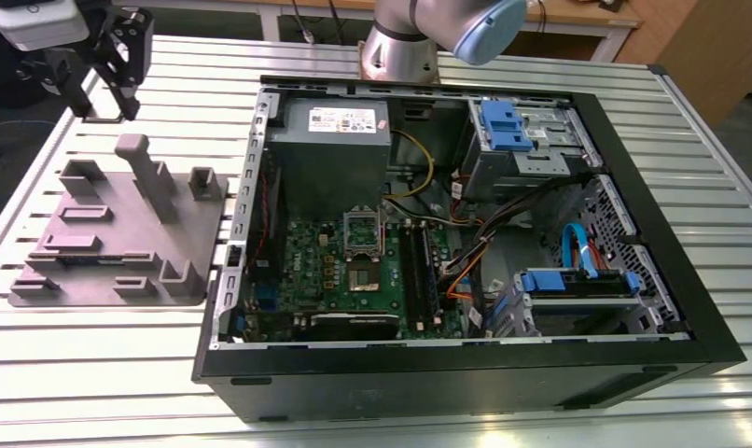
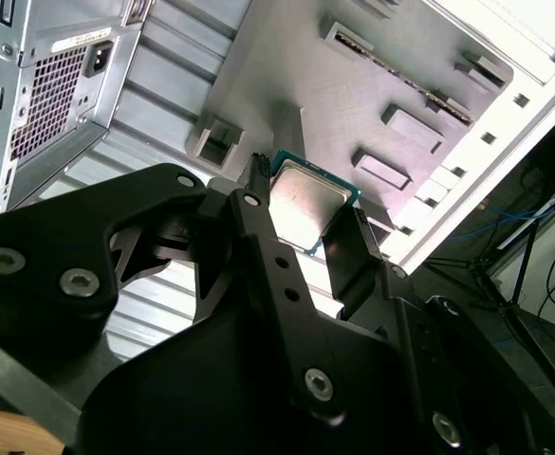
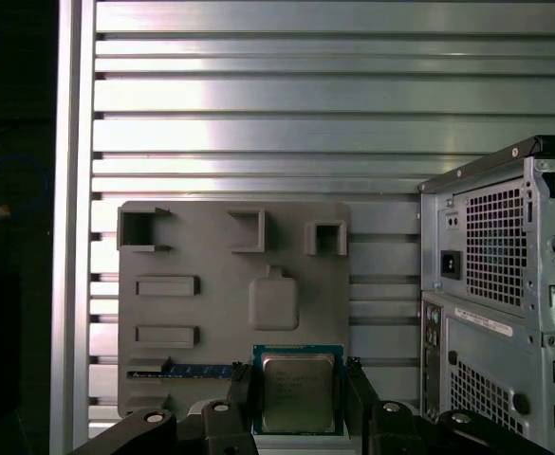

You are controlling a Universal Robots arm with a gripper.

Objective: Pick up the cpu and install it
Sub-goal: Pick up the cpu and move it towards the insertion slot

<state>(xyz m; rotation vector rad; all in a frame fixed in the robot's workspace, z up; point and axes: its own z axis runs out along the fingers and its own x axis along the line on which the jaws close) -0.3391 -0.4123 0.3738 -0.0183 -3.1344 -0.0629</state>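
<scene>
Well, the claw (image 1: pixel 112 98) hangs in the air over the slatted bench (image 1: pixel 103 373), above the far end of the grey holder tray (image 1: pixel 115 238) and to the exterior view's left of the open computer case (image 1: pixel 451 383). In both wrist views its two black fingers (image 3: pixel 242 393) are clamped on the cpu (image 3: pixel 298 393). The cpu is a small flat square, dull silvery metal on top with a thin teal-green rim. It sits between the fingers, clear of the tray below. The green board (image 1: pixel 308 252) inside the case lies well apart from it.
</scene>
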